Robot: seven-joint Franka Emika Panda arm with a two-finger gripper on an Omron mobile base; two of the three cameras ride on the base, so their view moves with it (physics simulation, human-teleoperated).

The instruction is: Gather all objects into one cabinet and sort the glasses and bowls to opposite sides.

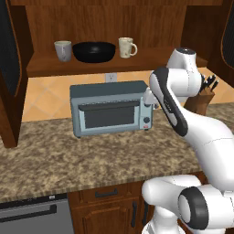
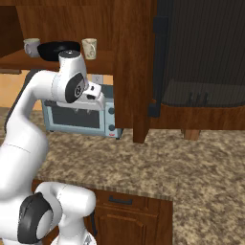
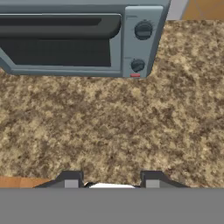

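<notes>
A: Where do the task's vessels stand?
B: On the shelf [image 1: 41,66] of the open reddish-brown cabinet [image 1: 91,18], in one row: grey mug [image 1: 63,50] at left, wide black bowl [image 1: 94,51] in the middle, cream mug [image 1: 126,47] at right with its handle turned right. The bowl sits just beside each mug; whether they touch cannot be told.

A: What lies below the shelf?
B: A grey toaster oven [image 1: 109,108] on the speckled stone worktop [image 1: 68,160], against the tiled back wall. A knife block [image 1: 201,98] stands to its right, partly behind the arm.

A: And the hand?
B: The hand [image 3: 111,181] hangs over bare worktop near the oven's front right corner, facing down. Its two dark fingertips [image 3: 70,180] stand apart with nothing between them.

A: What appears further right?
B: In the right base view, a dark mesh-panel door [image 2: 206,52] with a black vertical handle [image 2: 158,67], and wooden base cabinets [image 2: 129,215] under the worktop.
</notes>
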